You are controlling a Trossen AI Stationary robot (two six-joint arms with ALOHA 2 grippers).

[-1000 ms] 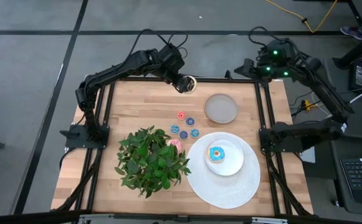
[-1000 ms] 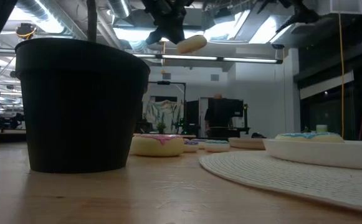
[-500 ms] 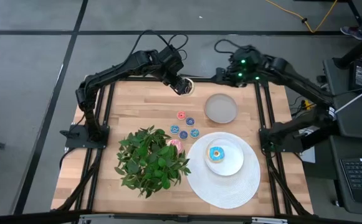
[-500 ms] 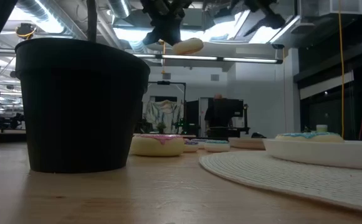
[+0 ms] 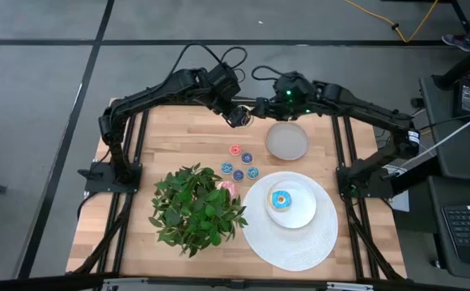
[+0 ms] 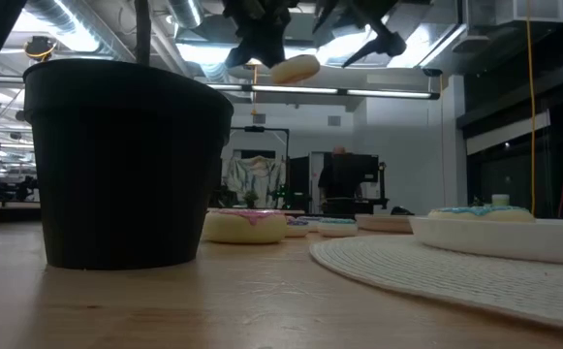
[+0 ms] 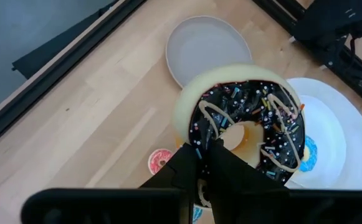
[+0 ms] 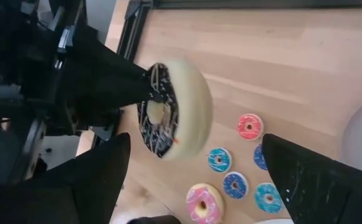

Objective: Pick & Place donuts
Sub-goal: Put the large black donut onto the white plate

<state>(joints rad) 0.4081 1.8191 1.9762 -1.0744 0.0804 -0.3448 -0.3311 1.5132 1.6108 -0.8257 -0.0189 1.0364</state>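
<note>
So the left end effector (image 7: pixel 213 163) is pinching the dark brown donut (image 7: pixel 246 124) by its rim, held up in the air over the far edge of the bench (image 5: pixel 170 137). The right end effector (image 8: pixel 193 162) sits just beside it, fingers spread wide, probably lining up for a handover. Progress-wise, the light blue donut (image 5: pixel 281 200) is already on the white plate (image 5: pixel 299 217). The pink donut (image 5: pixel 227 187) by the plant (image 5: pixel 196 207) and the tiny rings (image 5: pixel 239 162) look like they're waiting.

No legible txt anywhere.
</note>
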